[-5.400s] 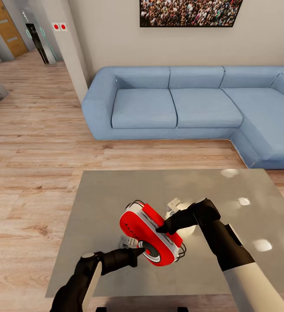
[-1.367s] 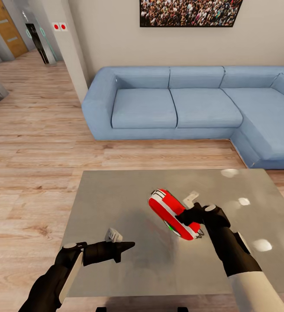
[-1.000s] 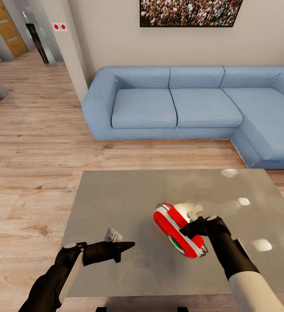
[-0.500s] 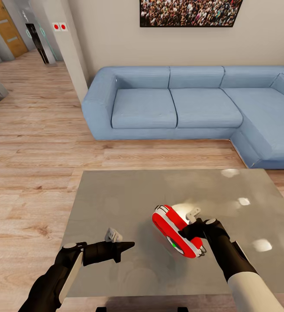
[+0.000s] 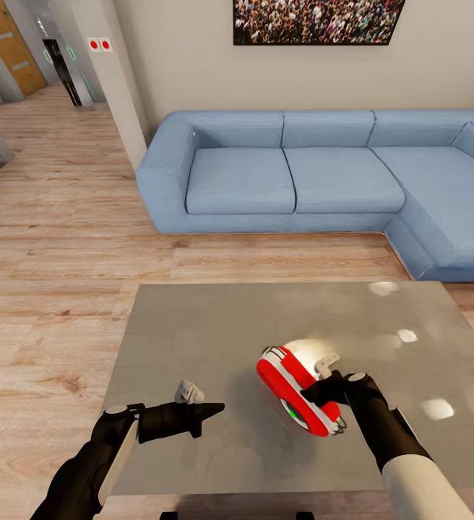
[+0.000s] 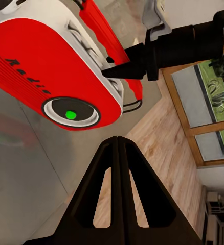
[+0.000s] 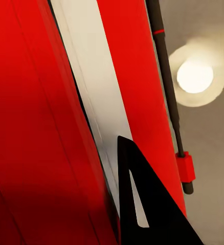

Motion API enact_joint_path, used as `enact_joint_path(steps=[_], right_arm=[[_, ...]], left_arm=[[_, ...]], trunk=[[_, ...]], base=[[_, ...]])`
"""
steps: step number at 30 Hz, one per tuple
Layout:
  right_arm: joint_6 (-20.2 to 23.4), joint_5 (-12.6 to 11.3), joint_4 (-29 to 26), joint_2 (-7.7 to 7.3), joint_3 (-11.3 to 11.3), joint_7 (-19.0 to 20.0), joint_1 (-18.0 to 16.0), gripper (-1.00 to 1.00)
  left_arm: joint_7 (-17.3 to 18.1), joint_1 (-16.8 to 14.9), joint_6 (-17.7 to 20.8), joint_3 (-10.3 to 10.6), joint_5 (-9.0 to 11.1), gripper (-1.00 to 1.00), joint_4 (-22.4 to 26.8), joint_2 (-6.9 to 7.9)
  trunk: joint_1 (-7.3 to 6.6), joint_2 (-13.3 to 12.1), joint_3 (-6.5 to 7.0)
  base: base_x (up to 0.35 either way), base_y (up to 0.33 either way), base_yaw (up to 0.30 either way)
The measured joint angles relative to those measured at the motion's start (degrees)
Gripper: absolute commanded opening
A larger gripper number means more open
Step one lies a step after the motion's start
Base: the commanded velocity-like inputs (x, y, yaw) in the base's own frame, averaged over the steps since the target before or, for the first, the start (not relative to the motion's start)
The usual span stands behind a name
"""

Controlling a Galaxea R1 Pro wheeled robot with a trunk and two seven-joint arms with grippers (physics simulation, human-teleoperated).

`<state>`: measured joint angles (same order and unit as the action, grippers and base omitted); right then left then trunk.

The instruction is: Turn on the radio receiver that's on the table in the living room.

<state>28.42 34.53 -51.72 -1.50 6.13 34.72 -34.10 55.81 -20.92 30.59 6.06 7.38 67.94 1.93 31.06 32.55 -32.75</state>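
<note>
Lowered slightly, the radio receiver (image 5: pixel 298 393) stays clenched in right jaws; left jaws closed, its dial (image 6: pixel 70 113) glowing green.

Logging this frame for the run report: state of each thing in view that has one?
radio receiver: tilted on edge, green light in its dial, held
right end effector: shut on the radio receiver
left end effector: shut, holding nothing, apart from the radio
table: glossy top, reflecting lamp glare

The radio receiver (image 5: pixel 296 390) sits between the fingers of the right gripper (image 5: pixel 316 391), above the table (image 5: pixel 194 325). The left gripper (image 5: pixel 212 412) is well apart, to its left. The sofa (image 5: pixel 295 173) stands far ahead, behind the table.
</note>
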Motion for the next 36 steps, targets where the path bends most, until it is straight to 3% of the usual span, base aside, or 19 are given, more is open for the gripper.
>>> enact_joint_path(steps=[9, 18, 31, 36], right_arm=[[-0.4, -0.1, 0.2, 0.06, 0.4, -0.5, 0.0, -1.0], [-4.9, -0.1, 4.0, 0.09, 1.2, -2.5, 0.0, -1.0], [-5.0, -0.7, 4.1, 0.09, 1.2, -2.5, 0.0, -1.0], [-7.3, -1.1, 7.5, 0.09, 1.2, -3.1, 0.0, -1.0]], left_arm=[[0.0, 0.0, 0.0, 0.0, 0.0, -1.0, 0.0, 0.0], [0.0, 0.0, 0.0, 0.0, -0.1, -1.0, 0.1, -0.01], [0.1, 0.0, 0.0, 0.0, -0.1, -1.0, 0.1, -0.05], [0.0, 0.0, 0.0, 0.0, -0.1, -1.0, 0.1, -0.08]], trunk=[[0.0, 0.0, 0.0], [0.0, 0.0, 0.0], [0.0, 0.0, 0.0], [-0.02, 0.0, 0.01]], base=[[0.0, 0.0, 0.0], [0.0, 0.0, 0.0], [0.0, 0.0, 0.0], [0.0, 0.0, 0.0]])
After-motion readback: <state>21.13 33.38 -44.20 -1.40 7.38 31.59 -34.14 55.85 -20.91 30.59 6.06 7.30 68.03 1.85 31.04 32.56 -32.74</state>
